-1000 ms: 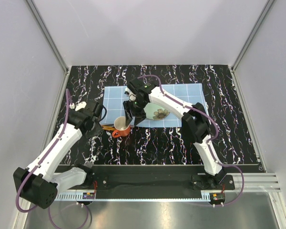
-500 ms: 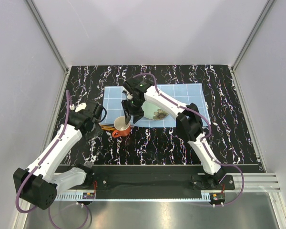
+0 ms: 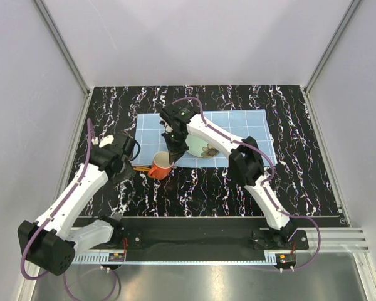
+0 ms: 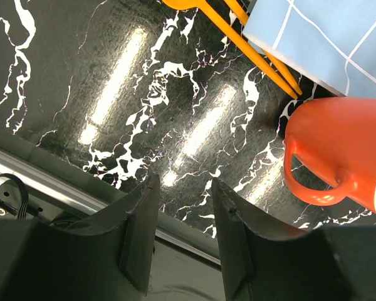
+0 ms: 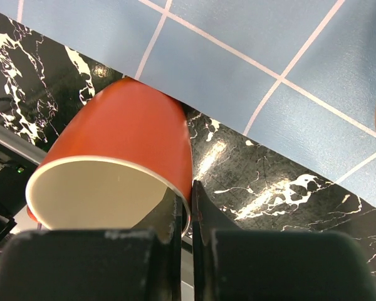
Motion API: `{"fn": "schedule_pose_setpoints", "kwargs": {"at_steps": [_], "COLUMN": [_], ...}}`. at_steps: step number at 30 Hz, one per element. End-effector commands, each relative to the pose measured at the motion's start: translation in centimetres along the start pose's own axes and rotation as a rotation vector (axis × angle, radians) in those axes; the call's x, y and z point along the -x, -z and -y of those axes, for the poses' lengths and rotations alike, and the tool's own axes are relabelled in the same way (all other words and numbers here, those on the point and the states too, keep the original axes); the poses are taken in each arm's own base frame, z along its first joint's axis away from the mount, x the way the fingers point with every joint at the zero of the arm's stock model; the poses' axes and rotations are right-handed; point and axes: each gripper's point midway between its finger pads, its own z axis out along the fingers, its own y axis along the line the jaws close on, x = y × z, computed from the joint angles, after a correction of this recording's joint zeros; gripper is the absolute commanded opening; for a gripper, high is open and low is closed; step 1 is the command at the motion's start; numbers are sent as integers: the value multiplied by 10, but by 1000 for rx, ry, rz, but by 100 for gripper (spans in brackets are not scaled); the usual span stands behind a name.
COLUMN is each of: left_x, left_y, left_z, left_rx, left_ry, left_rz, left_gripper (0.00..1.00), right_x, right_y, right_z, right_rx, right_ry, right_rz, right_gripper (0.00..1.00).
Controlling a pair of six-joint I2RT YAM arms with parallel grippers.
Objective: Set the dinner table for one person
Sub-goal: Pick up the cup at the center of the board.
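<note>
Right pincer [image 5: 184,191] clamps orange mug [image 5: 128,135] at rim; left pincer [image 4: 182,210] gapes.

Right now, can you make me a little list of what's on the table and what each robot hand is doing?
mug: orange, at placemat's near edge
right end effector: shut on mug rim
left end effector: open, empty, over dinner table
placemat: light blue, white grid
plate: flowered, on placemat
orange utensils: on dinner table, beside mug
</note>
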Motion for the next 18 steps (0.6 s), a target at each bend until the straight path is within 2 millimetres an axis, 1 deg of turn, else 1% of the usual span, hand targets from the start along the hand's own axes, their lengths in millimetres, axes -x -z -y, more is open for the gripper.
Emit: {"fn": "schedule_pose_setpoints", "kwargs": {"at_steps": [1,2,4,5,7,8,10,11,13,14,15,16,17,18], "left_x": [10,9,9,8,7,8,7,7,6,6,5,4,4,3], "left_y": [-3,-3,-4,-5,-6,-7,-8,-9,-10,-10,-11,-11,-12,-13], "left_z": [3,3,4,4,4,5,5,6,8,9,9,10,11,11], "left_rx": [-4,-4,-4,-2,0,-2,-2,-5,-7,-12,-8,-9,-15,-12], "left_ry": [5,1,2,-1,-1,0,-1,1,-1,-2,-4,-7,-2,-6], "left_rz": [46,43,42,38,36,35,33,32,25,23,18,15,16,11], "left_gripper": [44,44,44,44,44,44,44,44,44,44,44,44,44,44], "right_x": [10,14,16,20,23,28,31,38,45,51,54,61,63,65], "right_y": [15,21,28,37,48,61,77,95,116,133,143,155,169,176], "right_z": [-12,-15,-18,-21,-23,-28,-27,-31,-25,-22,-18,-5,1,10], "right_rx": [13,18,19,25,16,21,2,-4,-28,-36,-45,-54,-57,-80], "right_ry": [32,40,47,57,61,76,80,87,77,71,56,31,8,-9], "right_rz": [54,72,90,115,138,172,197,252,303,351,377,403,431,445], "right_gripper": [0,0,0,0,0,0,0,0,0,0,0,0,0,0]}}
